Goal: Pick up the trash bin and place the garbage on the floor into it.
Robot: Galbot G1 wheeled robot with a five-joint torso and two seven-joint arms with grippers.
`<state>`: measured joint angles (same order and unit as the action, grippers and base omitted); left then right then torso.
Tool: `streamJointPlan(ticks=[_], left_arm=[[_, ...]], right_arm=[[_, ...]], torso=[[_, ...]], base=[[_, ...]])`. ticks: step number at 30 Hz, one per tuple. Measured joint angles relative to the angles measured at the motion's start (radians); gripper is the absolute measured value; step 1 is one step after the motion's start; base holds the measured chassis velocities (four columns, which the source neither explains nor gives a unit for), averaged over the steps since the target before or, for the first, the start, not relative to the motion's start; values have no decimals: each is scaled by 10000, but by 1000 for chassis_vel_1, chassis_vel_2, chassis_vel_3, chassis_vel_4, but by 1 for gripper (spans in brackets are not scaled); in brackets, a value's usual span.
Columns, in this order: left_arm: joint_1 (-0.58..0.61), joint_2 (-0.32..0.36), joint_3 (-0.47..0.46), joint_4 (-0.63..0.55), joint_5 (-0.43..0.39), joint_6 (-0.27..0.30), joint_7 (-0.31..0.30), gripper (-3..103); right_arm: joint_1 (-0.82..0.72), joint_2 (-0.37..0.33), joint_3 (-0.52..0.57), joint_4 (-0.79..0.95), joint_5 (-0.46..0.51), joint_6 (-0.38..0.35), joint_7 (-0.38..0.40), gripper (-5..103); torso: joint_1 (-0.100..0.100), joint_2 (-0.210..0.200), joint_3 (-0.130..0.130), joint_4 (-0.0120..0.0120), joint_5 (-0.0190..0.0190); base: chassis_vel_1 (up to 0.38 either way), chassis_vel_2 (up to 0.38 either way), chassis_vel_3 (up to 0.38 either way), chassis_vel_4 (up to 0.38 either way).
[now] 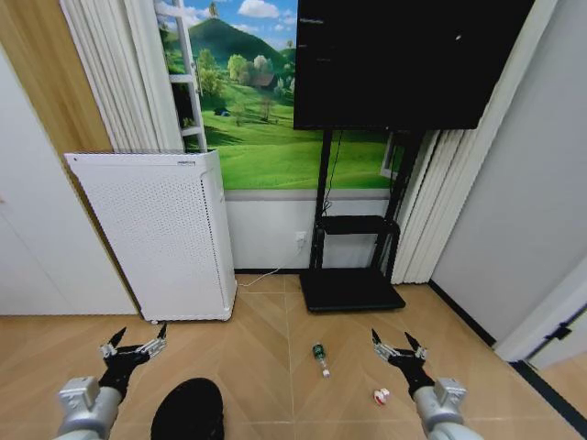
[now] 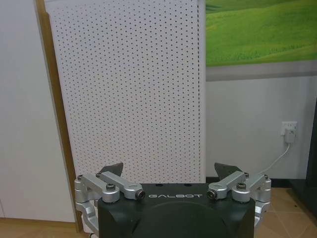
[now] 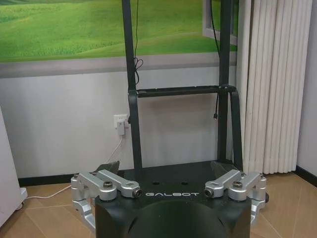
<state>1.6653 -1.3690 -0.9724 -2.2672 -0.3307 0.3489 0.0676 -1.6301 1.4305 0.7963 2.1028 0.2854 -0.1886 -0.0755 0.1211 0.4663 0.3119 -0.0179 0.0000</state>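
**A:** What do you have around you?

**B:** On your left stands a tall white perforated box appliance (image 1: 156, 234), against the wall. Straight ahead you see a black television screen (image 1: 404, 60) on a black metal stand (image 1: 353, 247) whose flat base (image 1: 351, 290) lies on the floor. Behind both hangs a green meadow mural (image 1: 275, 128), with pale pleated curtains (image 1: 431, 211) on either side. A white plug and cord (image 3: 120, 130) sit in the wall socket between appliance and stand.

**A:** And the floor?

**B:** You are on a light wooden herringbone floor (image 1: 266, 339) in a small room with white walls.

**A:** Where are the task's things?

**B:** The small black round mesh trash bin (image 1: 188, 410) stands at the lower edge of your head view, just beside your left gripper (image 1: 134, 345) and nearer to you than it. The dark green bottle with a white cap (image 1: 319, 357) lies on the floor between your two grippers, closer to the right one. The small red-and-white piece (image 1: 382, 395) lies just beside your right gripper (image 1: 396, 345).

**A:** The jaws?

**B:** Both of yours are spread wide and hold nothing, raised above the floor.
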Motion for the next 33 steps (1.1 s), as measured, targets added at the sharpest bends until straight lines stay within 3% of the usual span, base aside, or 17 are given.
streamJointPlan(ticks=[33], left_arm=[[315,-58,-414,-534,-21,-139,160,100]], right_arm=[[-484,-2,251,499,409,207,223,100]], torso=[[-502,-1378,-876,0,0]], base=[[0,0,0,0]])
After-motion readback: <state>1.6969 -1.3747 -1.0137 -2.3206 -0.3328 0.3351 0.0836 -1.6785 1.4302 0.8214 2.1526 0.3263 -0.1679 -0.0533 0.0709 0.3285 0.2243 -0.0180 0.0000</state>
